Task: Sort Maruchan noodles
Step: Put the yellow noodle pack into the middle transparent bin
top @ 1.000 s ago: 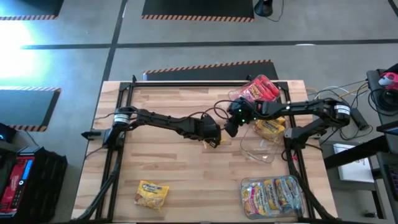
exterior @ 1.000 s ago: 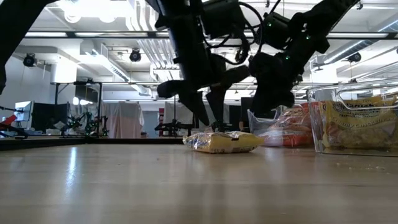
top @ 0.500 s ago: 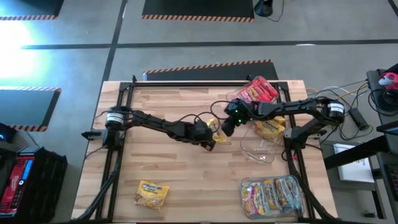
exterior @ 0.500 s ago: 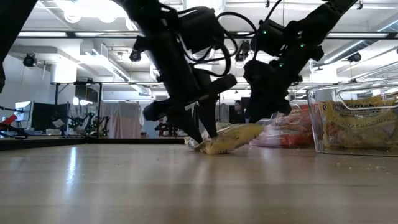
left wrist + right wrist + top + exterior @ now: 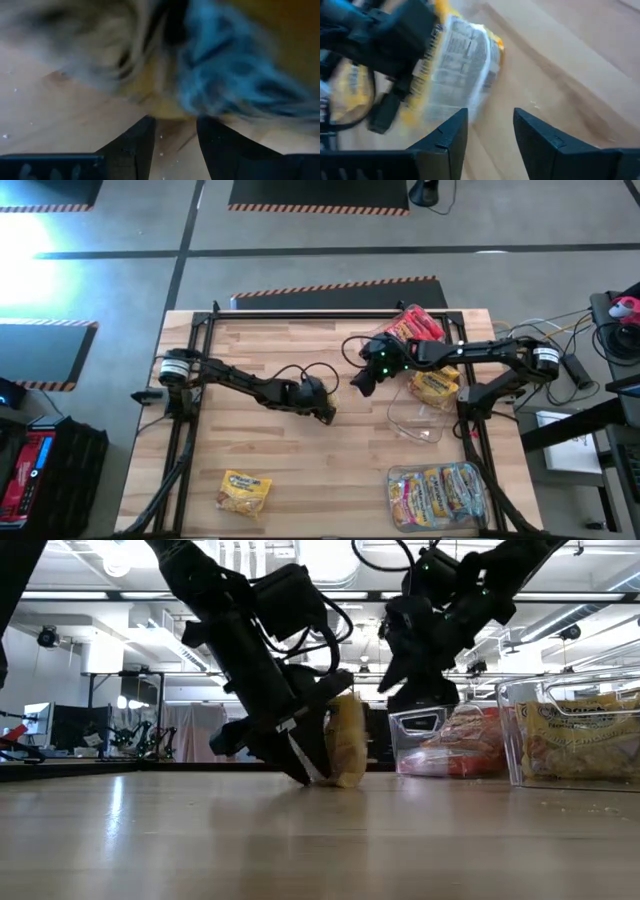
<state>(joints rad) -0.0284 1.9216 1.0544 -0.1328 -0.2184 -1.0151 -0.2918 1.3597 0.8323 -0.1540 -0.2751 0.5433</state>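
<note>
Left arm's dragged the yellow packet (image 5: 347, 740) back; left jaws (image 5: 305, 768) part open against it, right jaws (image 5: 487, 131) apart, empty. Next: bin it.

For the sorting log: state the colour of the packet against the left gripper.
Yellow-orange noodle packet, resting against the left gripper; clearest in the low view.

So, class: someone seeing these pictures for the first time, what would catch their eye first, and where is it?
Mid-table, the left pincer touches a yellow noodle packet standing on edge on the wood. The right pincer hangs close beside it. Clear tubs of packets line the table's right side, and one lone packet lies near the front left.
</note>
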